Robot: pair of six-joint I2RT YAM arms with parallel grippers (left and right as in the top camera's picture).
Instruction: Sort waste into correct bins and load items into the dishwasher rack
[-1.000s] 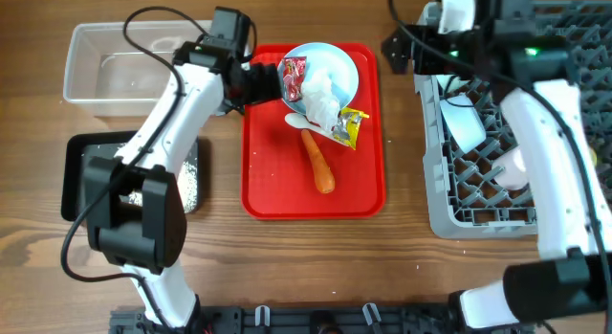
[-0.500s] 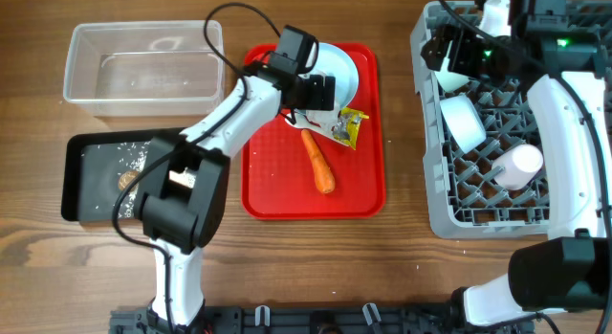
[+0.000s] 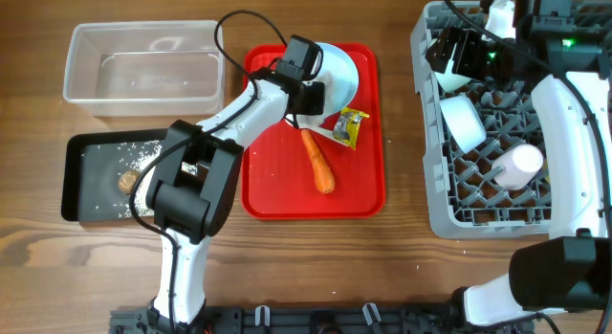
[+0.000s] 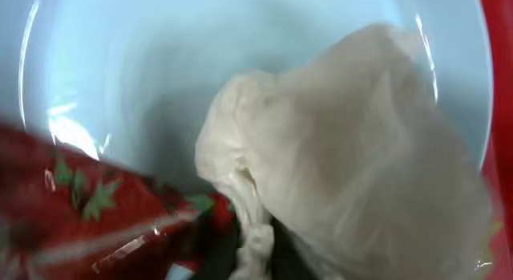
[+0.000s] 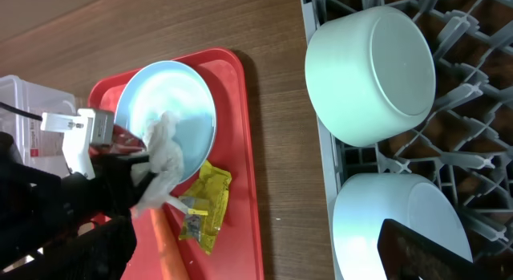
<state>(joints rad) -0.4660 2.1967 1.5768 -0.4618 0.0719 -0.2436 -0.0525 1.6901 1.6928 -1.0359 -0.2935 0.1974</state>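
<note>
Red tray [image 3: 287,195]: light blue plate [image 3: 346,71] at far end holds crumpled tissue [image 4: 353,152], left gripper [image 3: 314,95] at it; right gripper [image 3: 457,55] beyond tray's right edge (left jaws nearly closed, right jaws open).

Your wooden table [image 3: 402,267] carries four things directly: a clear plastic tub [image 3: 72,66] at the far left, a black tray [image 3: 69,176] just in front of it, a red tray [image 3: 287,190] in the middle, and the grey dishwasher rack [image 3: 435,181] on the right, apart from the red tray.
</note>
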